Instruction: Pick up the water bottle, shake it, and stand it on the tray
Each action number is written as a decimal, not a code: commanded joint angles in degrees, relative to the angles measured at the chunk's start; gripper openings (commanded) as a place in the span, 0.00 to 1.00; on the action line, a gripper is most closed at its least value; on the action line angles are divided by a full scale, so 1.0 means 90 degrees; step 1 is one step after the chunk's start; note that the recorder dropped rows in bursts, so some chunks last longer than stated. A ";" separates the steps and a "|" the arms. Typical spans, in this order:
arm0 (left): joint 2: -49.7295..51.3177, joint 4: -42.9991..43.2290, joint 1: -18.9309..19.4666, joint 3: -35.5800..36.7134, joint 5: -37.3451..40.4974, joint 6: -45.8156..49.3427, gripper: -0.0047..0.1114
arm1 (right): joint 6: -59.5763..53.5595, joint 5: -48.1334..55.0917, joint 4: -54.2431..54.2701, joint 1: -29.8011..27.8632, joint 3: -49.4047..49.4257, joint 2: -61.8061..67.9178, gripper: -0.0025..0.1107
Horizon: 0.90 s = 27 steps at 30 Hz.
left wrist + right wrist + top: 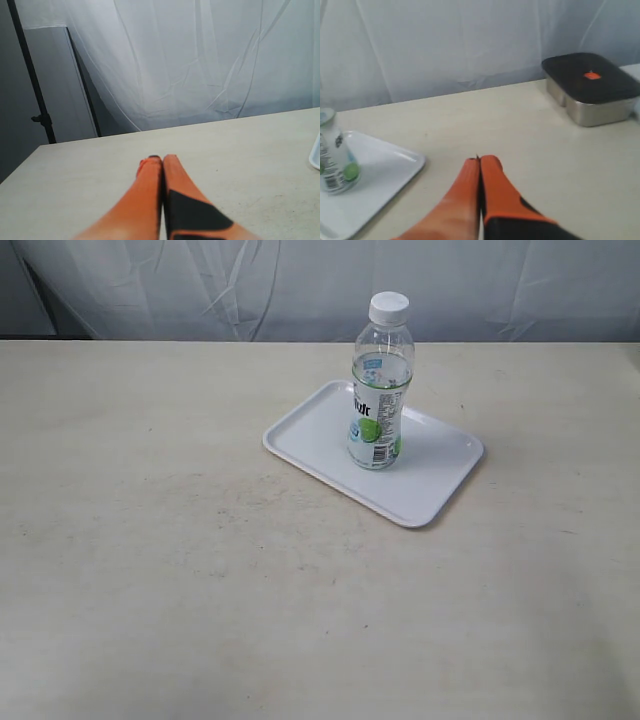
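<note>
The water bottle, clear with a white cap and a green, blue and white label, stands upright on the white tray in the middle of the table. Its lower part and the tray's corner also show in the right wrist view. My right gripper is shut and empty, its orange fingers pressed together, apart from the tray. A sliver of the tray's rim shows in the left wrist view. My left gripper is shut with nothing in it. Neither gripper appears in the exterior view.
A metal box with a black lid sits on the table past the right gripper. The beige table runs back to a white curtain. A dark stand pole rises beyond the table's corner.
</note>
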 commanded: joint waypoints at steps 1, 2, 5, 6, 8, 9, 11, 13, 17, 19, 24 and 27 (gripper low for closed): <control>-0.0032 0.0022 -0.0040 0.0016 -0.0034 -0.0026 0.04 | 0.0164 -0.0781 -0.0977 -0.0278 0.0552 -0.0772 0.02; -0.0032 0.0022 -0.0040 0.0016 -0.0034 -0.0026 0.04 | 0.0305 -0.0857 -0.1015 -0.0296 0.0738 -0.0875 0.02; -0.0032 0.0022 -0.0040 0.0016 -0.0034 -0.0026 0.04 | 0.0408 -0.1033 -0.0911 -0.0296 0.1167 -0.0875 0.02; -0.0032 0.0022 -0.0040 0.0016 -0.0034 -0.0026 0.04 | 0.0408 -0.1164 -0.0870 -0.0296 0.1296 -0.0875 0.02; -0.0032 0.0022 -0.0040 0.0016 -0.0034 -0.0026 0.04 | 0.0434 -0.1251 -0.0766 -0.0296 0.1299 -0.0875 0.02; -0.0032 0.0022 -0.0040 0.0016 -0.0034 -0.0026 0.04 | 0.0434 -0.1021 -0.0765 -0.0296 0.1299 -0.0875 0.02; -0.0032 0.0022 -0.0040 0.0016 -0.0034 -0.0026 0.04 | 0.0434 -0.0764 -0.0765 -0.0296 0.1299 -0.0875 0.02; -0.0032 0.0022 -0.0040 0.0016 -0.0034 -0.0026 0.04 | 0.0434 -0.0472 -0.0765 -0.0296 0.1299 -0.0875 0.02; -0.0032 0.0022 -0.0040 0.0016 -0.0034 -0.0026 0.04 | 0.0404 -0.0361 -0.0616 -0.0296 0.1299 -0.0875 0.02; -0.0032 0.0022 -0.0040 0.0016 -0.0034 -0.0026 0.04 | 0.0404 -0.0361 -0.0316 -0.0296 0.1299 -0.0875 0.02; -0.0032 0.0022 -0.0040 0.0016 -0.0034 -0.0026 0.04 | 0.0404 -0.0375 -0.0189 -0.0296 0.1299 -0.0875 0.02; -0.0032 0.0022 -0.0040 0.0016 -0.0034 -0.0026 0.04 | 0.0404 -0.0375 -0.0189 -0.0296 0.1299 -0.0875 0.02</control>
